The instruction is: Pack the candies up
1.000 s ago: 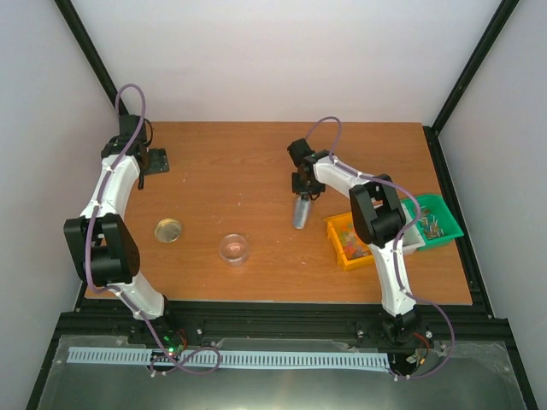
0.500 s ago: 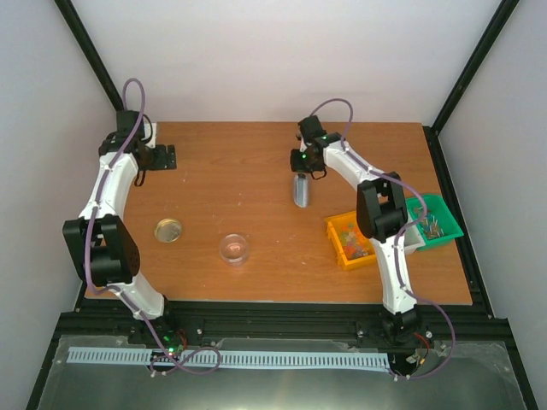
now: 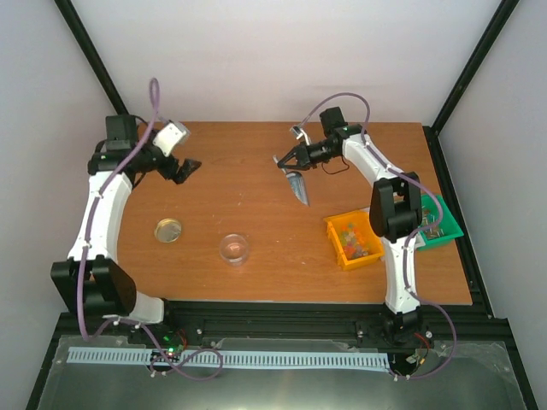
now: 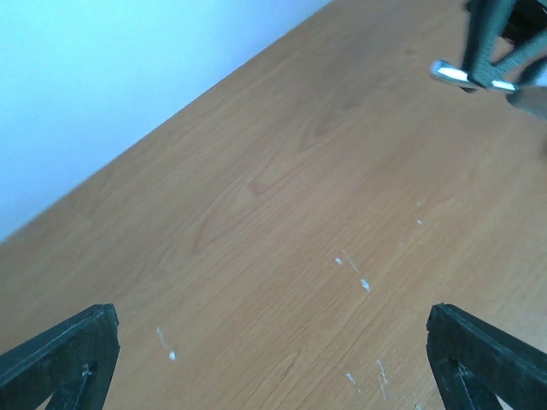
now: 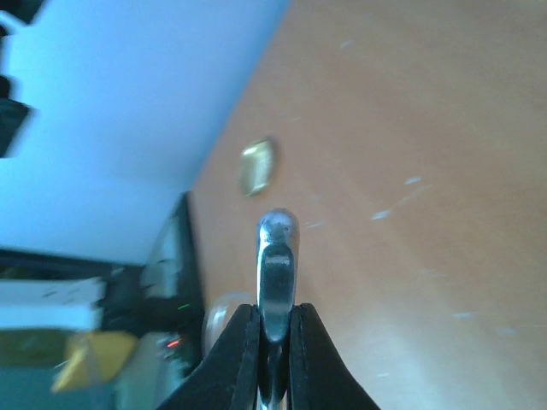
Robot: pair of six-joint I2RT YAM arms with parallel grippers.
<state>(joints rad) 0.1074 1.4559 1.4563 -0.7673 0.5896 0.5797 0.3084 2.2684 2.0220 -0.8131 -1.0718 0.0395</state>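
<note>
Candies (image 3: 355, 240) sit in the orange bin (image 3: 333, 231) at right; right gripper (image 3: 285, 162) pinches a metal scoop (image 3: 298, 185) farther back; left gripper (image 3: 185, 168) gapes wide at far left.

Wooden worktop (image 3: 248, 184): gold lid (image 3: 168, 230) near-left, clear jar (image 3: 234, 248) just right of it, orange bin (image 3: 332, 237) and green bin (image 3: 451, 229) far right.
</note>
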